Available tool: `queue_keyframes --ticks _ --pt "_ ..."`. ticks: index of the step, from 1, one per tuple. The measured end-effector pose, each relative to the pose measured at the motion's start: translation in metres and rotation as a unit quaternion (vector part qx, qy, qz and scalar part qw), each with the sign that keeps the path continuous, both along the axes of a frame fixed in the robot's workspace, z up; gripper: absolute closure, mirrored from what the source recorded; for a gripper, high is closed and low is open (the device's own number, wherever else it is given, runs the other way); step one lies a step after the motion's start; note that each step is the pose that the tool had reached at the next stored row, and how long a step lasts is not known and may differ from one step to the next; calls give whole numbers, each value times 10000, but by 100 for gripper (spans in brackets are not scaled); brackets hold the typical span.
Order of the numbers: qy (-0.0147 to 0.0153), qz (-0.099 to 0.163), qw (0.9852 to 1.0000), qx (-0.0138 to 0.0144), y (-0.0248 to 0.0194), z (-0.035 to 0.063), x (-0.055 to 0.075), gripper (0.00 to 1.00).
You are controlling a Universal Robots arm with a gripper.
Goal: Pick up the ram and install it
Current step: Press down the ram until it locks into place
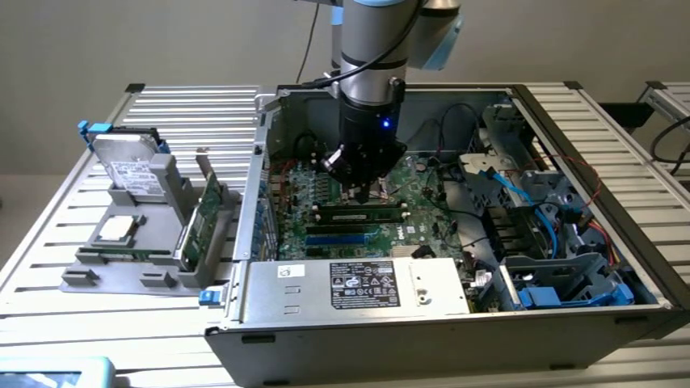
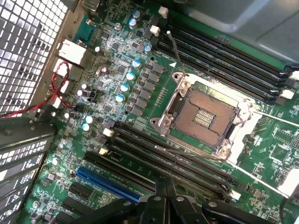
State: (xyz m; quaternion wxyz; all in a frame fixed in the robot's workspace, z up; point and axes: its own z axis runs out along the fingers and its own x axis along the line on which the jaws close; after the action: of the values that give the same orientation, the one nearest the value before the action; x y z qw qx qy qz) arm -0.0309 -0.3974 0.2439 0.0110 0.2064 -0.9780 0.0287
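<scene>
Exterior view: pincer point(image 1: 364, 191) above ram point(image 1: 361, 216).

Soft, even light falls from above. The metal surface point(image 1: 603, 145) shines bright. The close parts in the wrist view look blurry.

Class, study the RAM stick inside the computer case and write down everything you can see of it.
The long, narrow green RAM stick carries dark chips and a pale label strip. It stands on edge along a slot of the green motherboard, inside the open grey metal case, parallel to a blue slot strip. The shut black gripper is directly above its middle. Whether they touch, or the stick is fully seated, cannot be told.
</scene>
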Motion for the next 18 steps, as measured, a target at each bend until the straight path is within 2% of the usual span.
queue_keyframes --ticks 6,11,18 --pt "-72 -314 9995 -1 0 0 0 89" --pt "-123 -586 9982 -3 0 0 0 89" --pt "-151 -963 9952 -43 0 0 0 89"
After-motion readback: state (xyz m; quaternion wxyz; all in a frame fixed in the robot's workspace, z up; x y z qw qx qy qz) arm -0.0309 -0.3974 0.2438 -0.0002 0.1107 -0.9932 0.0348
